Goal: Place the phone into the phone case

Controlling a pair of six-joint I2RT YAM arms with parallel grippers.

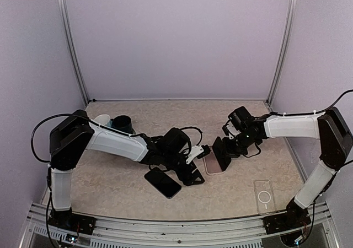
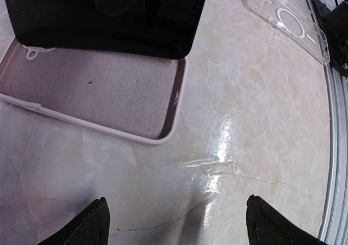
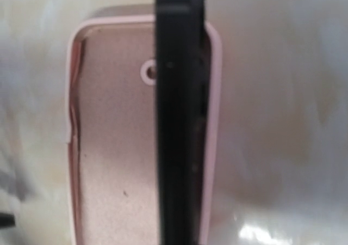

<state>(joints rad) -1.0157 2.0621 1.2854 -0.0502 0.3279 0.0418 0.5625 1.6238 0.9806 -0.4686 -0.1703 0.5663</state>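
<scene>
- The right jaws are closed down narrow on the black phone [image 1: 222,153], gripping it by its upper part.
- The phone hangs below these jaws, turned up on one long edge rather than lying flat.
- In the right wrist view the phone shows edge-on as a dark vertical bar straight ahead of the jaws.
- Its lower edge sits inside the pink phone case [image 1: 210,166], close to the case's right-hand wall. The rest of the case's floor lies bare to the left.
- The pink case lies flat and open side up on the worktop [image 1: 121,187], directly under the right jaws.
- A small round hole shows in the case's floor, near its far end.
- The left jaws stand wide, with nothing between them. Both dark fingertips [image 2: 89,226] hover over bare worktop.
- Ahead of the left jaws and to their left lies a corner of the pink case, and the phone's dark face covers the case's far part.
- The left fingertips are apart from the case and from the phone.
- A clear case [image 2: 283,19] with a ring printed on it lies flat on the worktop, far ahead and to the right of the left jaws. It is well apart from the pink case.
- A second dark phone [image 1: 162,183] lies flat just beside the left jaws, on the near side.
- Two cups [image 1: 122,124], one dark and one white, stand behind the left arm, well away from both pairs of jaws.
</scene>
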